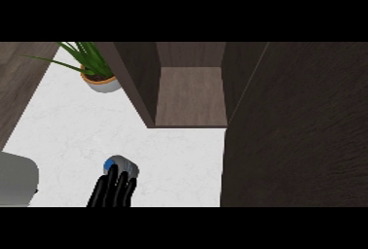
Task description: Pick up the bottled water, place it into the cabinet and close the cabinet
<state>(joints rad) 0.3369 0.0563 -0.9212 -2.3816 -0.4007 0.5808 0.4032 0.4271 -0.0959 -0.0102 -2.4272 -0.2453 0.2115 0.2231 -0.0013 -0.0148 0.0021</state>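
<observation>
The bottled water (122, 165), grey with a blue cap, lies on the white counter (79, 126) at the lower left of the head view. My right hand (111, 190) comes up from the lower edge just below it, with straight fingers whose tips reach the bottle's near side. The cabinet (191, 97) is open ahead, showing a bare wooden shelf. Its dark door (295, 126) is swung out and fills the right side. A grey object (16, 179) shows at the left edge; my left hand is out of view.
A potted plant (101, 80) with long green leaves stands at the back, just left of the cabinet's side wall (133, 82). A dark wood strip (18, 82) borders the counter on the far left.
</observation>
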